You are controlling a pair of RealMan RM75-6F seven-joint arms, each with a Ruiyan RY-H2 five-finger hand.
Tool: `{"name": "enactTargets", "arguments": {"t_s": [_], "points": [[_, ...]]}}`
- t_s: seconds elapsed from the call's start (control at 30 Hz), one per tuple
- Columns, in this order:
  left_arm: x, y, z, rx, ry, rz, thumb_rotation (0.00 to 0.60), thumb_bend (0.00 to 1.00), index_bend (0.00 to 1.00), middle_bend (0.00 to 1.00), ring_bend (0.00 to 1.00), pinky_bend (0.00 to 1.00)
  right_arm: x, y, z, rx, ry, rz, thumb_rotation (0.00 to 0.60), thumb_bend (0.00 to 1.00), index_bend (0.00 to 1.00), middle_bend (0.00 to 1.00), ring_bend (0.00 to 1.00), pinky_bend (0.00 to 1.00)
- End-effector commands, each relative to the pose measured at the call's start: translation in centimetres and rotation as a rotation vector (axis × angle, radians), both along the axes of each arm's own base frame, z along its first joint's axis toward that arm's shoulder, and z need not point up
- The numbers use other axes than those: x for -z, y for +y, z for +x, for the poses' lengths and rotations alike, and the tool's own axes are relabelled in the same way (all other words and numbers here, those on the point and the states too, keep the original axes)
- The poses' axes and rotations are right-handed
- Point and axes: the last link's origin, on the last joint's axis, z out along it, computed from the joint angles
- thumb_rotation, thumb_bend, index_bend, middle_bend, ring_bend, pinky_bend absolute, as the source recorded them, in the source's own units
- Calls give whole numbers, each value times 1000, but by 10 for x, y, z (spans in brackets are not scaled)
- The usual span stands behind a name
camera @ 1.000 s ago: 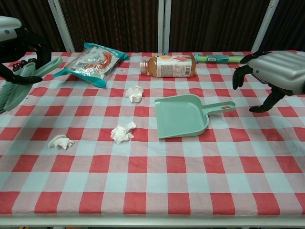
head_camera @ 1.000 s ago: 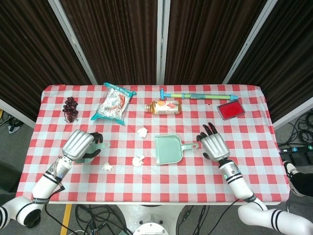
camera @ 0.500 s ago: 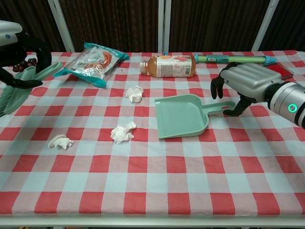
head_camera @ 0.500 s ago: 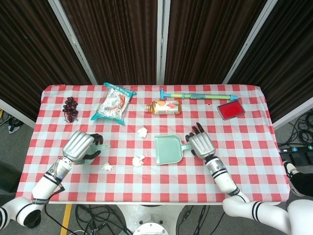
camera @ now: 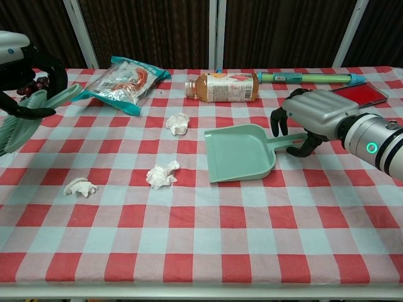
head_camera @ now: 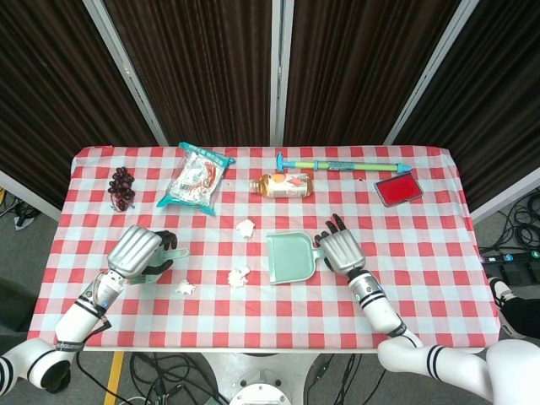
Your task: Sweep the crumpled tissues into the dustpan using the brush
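While the left hand grips the green brush at 9 o'clock, the right hand curls over the dustpan handle, grasp unconfirmed. 3 tissues lie left of the pan's mouth, two of them nearer the pan; juice bottle sits behind, clear.

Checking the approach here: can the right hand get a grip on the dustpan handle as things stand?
Probably yes. The right hand is already over the dustpan handle with fingers curled around it, and nothing lies between them; whether it has actually clamped cannot be told.
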Motion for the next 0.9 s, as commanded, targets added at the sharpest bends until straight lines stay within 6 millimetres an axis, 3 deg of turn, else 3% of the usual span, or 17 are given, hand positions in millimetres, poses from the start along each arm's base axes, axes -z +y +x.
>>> {"name": "enactTargets", "arguments": {"t_s": [0.03,0.43,0.7,0.9], "points": [[0,0,0,-1,1,-1,600,455,534,579,842,967,1,0,1,1,-3,0,600,260,436,432,160,35],[-1,2,-4,3,-11,-8,600,456,533,579,842,967,-10,-3,11,-11,-47,-8,600,329,590,551,269,73],[7,-3,-18,-35,-86,-3,600,456,534,581,842,967,-36,-6,26,-40,-71,-13,600,334,605,562,275,73],[19,-9,-35,-71,-100,-21,600,456,534,583,842,967,-45,-8,26,-36,-26,12,600,334,607,563,275,74]]}}
